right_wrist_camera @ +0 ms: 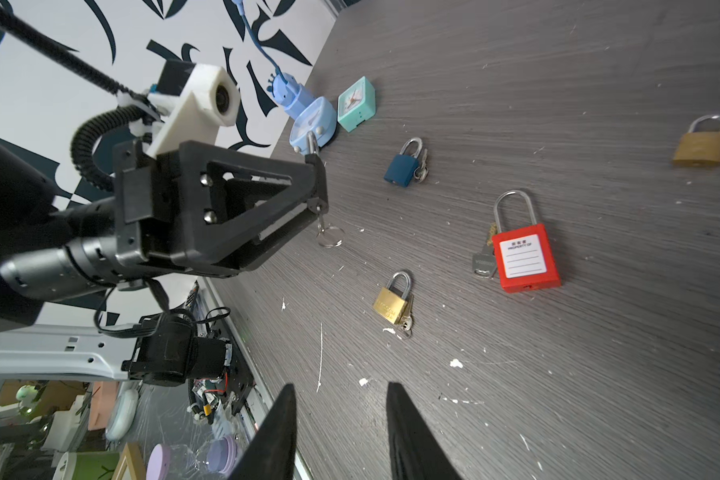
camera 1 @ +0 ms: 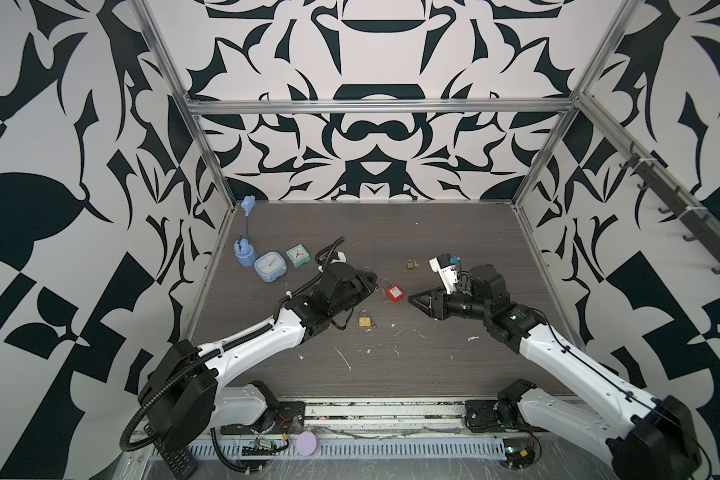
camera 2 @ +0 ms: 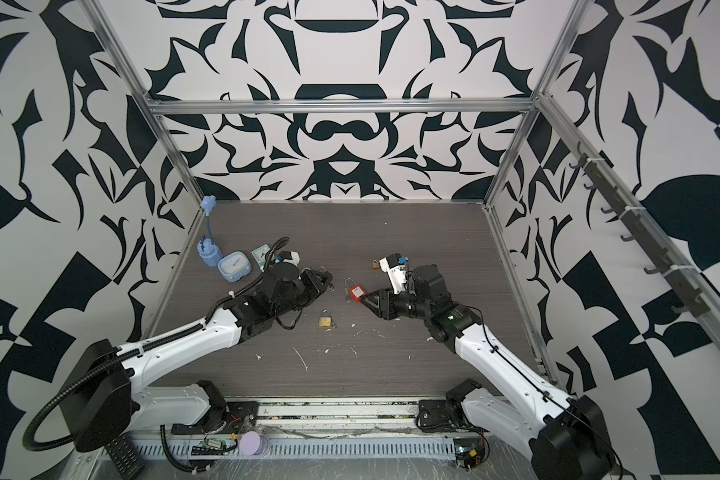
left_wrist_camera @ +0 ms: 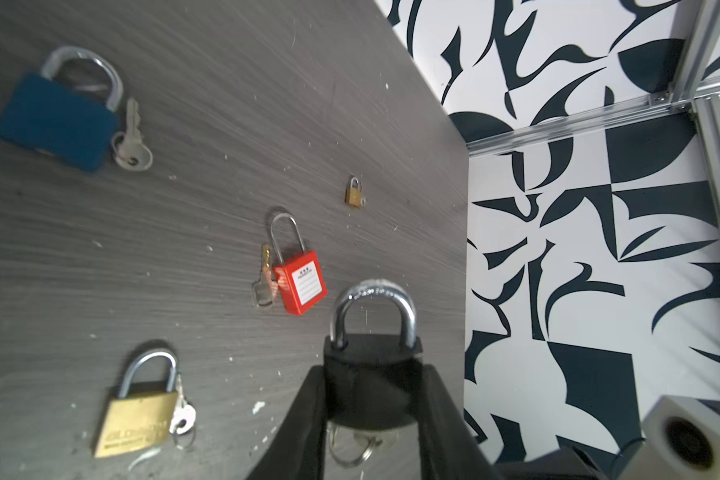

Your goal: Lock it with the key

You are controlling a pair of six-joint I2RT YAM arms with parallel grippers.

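Left wrist view: your left gripper (left_wrist_camera: 371, 370) is clamped on the body of the black padlock (left_wrist_camera: 371, 353). The shackle points away, and the key (left_wrist_camera: 368, 444) and its ring sit at the keyhole end. It looks raised off the table (right_wrist_camera: 558, 374).

Your right gripper (right_wrist_camera: 341, 385) hovers nearby, jaws parted, nothing between them.

Watch that key: it's small and the loose ring can swing. A slightly off approach could catch the ring, nudge the key askew, or twist the lock in its grip.

The right wrist view gives you the key side-on under the left fingers; the left wrist view barely shows it. That view does show both shackle legs, though I can't tell if they're latched. In both top views the padlock is all but hidden by the gripper.
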